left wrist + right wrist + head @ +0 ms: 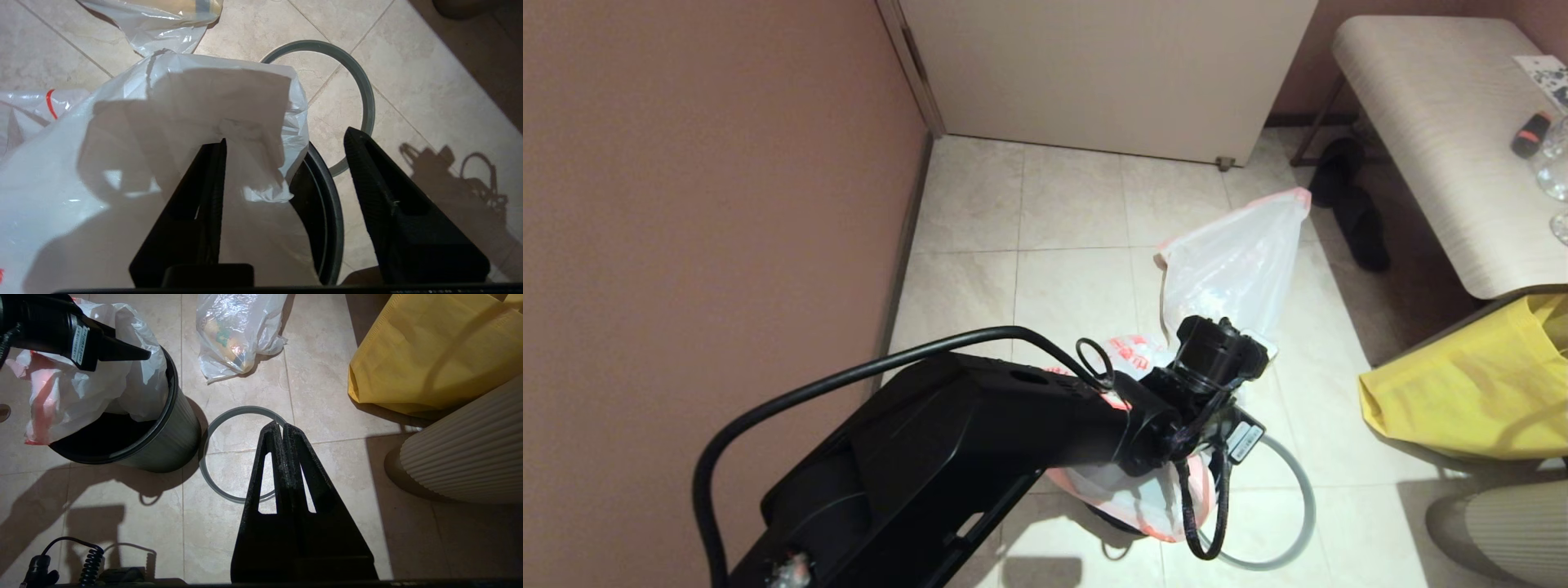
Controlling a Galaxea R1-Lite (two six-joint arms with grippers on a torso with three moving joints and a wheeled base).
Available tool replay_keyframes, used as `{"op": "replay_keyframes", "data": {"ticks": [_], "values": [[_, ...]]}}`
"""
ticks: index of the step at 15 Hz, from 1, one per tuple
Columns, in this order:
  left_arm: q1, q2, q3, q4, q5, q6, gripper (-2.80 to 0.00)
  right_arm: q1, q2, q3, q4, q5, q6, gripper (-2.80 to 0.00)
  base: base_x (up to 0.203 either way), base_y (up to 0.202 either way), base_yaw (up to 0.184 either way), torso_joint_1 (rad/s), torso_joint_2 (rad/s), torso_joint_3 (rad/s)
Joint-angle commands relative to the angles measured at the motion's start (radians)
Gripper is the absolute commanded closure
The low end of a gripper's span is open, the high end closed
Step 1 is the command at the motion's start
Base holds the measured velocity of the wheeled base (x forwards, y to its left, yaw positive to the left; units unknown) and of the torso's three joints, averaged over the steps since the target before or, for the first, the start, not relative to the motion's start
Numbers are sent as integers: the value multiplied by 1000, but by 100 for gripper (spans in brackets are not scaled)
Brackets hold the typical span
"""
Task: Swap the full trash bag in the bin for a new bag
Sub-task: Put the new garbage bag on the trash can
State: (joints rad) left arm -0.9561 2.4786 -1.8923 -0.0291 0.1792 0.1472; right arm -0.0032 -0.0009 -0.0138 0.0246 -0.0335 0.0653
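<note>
With the full trash bag (237, 335) already out on the floor, we see our left end effector (286, 151) — fingers apart — draping the new bag (163, 134) over the bin (163, 433); hoop rim (241, 453) unfitted, right end effector (282, 428) closed, idle.

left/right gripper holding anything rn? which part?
Nothing held. Left gripper is open at the bin, the new bag draped over one finger. Right gripper is shut, empty, above the grey hoop.

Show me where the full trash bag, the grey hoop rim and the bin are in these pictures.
full trash bag (233, 339), right wrist view: on its bulging middle, where rubbish shows through.
grey hoop rim (204, 457), right wrist view: on the ring's side nearest the bin.
bin (167, 433), right wrist view: on its outer black wall.
</note>
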Motion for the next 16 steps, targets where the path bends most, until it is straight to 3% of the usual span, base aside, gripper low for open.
{"op": "replay_keyframes", "data": {"ticks": [1, 11, 12, 16], "values": [[-19, -65, 35, 2, 25, -35, -280, 0, 1, 0, 0, 0, 1, 0, 0, 0, 0, 0, 0, 0], [-43, -340, 361, -5, 68, -109, -280, 0, 1, 0, 0, 0, 1, 0, 0, 0, 0, 0, 0, 0], [-42, -373, 404, -7, 71, -120, 0, 0, 1, 0, 0, 0, -1, 0, 0, 0, 0, 0, 0, 0], [-13, -513, 571, -2, 73, -157, 0, 0, 1, 0, 0, 0, 1, 0, 0, 0, 0, 0, 0, 0]]}}
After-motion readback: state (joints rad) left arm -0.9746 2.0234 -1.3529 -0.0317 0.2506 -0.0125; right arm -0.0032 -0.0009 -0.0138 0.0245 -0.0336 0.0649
